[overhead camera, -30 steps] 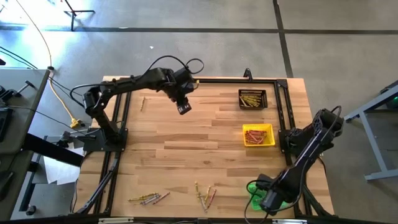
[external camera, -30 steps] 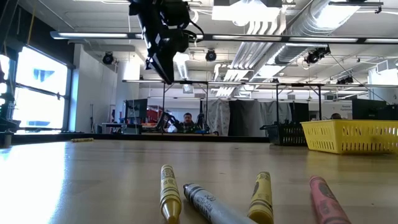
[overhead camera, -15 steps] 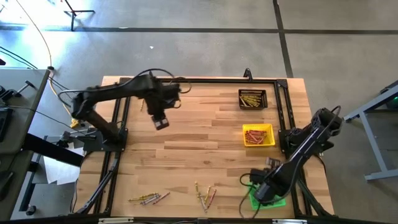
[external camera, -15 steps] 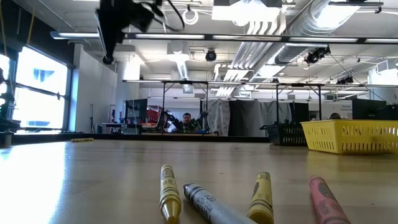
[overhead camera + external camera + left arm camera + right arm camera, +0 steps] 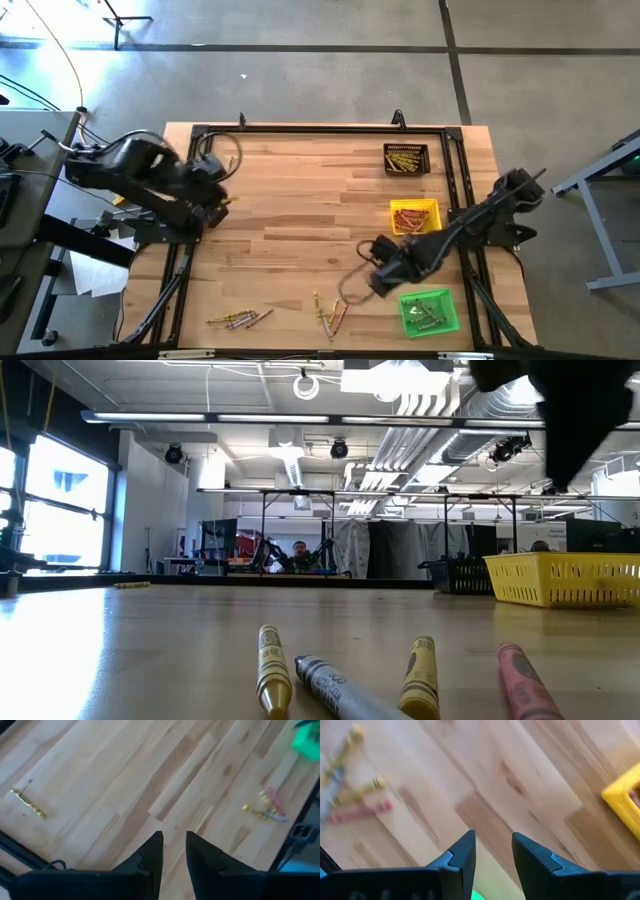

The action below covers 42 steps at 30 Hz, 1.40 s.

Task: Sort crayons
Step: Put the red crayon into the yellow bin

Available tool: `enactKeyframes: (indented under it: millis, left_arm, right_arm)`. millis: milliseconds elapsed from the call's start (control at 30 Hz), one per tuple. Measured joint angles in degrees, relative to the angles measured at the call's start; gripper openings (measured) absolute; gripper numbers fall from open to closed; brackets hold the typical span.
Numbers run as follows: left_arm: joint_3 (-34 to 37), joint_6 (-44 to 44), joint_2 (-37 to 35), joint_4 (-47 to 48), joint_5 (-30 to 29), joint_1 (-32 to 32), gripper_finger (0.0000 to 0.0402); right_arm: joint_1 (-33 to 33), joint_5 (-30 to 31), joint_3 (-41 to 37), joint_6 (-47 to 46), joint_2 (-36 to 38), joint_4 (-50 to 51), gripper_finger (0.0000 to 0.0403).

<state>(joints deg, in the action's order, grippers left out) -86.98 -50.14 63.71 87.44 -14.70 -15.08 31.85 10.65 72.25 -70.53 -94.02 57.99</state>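
Right gripper (image 5: pixel 378 268) now beside crayons (image 5: pixel 330 315)

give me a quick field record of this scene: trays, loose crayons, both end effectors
black tray: far right of the table, holds yellowish crayons
yellow tray: nearer than the black one, holds reddish crayons
green tray: near right corner, a few crayons inside
loose crayons: one cluster at near edge centre, another to its left
single crayon: lies alone, far left
left end effector: open, empty, above the table's left edge
right end effector: open, empty, over bare wood beside the green tray
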Motion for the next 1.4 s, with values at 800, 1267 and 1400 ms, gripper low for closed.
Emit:
enactKeyframes:
  millis: [800,1267,1400]
  left_arm:
    - [0.0,-5.95,0.89,0.98,-7.09,-16.45,0.007]
    - [0.0,3.72,0.27,2.11,-5.07,-16.43,0.007]
    - [0.0,6.13,-0.98,2.62,-5.1,-16.43,0.007]
  right_arm:
    - [-0.81,-16.17,0.0,-2.5,-18.51,-33.51,0.0112]
    - [2.65,-14.67,0.0,6.93,-18.67,-43.06,0.0112]
    - [1.42,-13.91,0.0,-20.14,-18.67,-43.64,0.0112]
